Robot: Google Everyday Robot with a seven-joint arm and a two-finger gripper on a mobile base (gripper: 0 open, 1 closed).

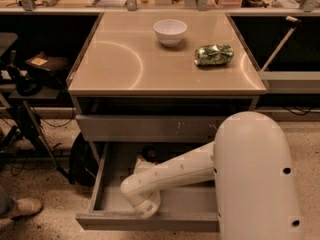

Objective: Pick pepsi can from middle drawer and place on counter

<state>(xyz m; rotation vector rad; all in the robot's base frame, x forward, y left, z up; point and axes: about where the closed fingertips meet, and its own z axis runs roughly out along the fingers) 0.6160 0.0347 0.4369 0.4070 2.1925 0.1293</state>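
Note:
The middle drawer point(107, 171) is pulled open below the counter point(150, 66). My white arm reaches down into it from the right. The gripper point(143, 163) sits beyond the rounded wrist, pointing toward the back of the drawer. A small dark round thing point(149, 152) shows just behind the gripper, under the drawer front above; it may be the pepsi can, but its markings are hidden.
A white bowl point(170, 31) and a crushed green-and-silver can point(214, 54) lie on the counter. The grey drawer front with pale scratch marks point(150, 128) overhangs the open drawer. A black stand point(27, 109) and someone's shoe point(22, 207) are at left.

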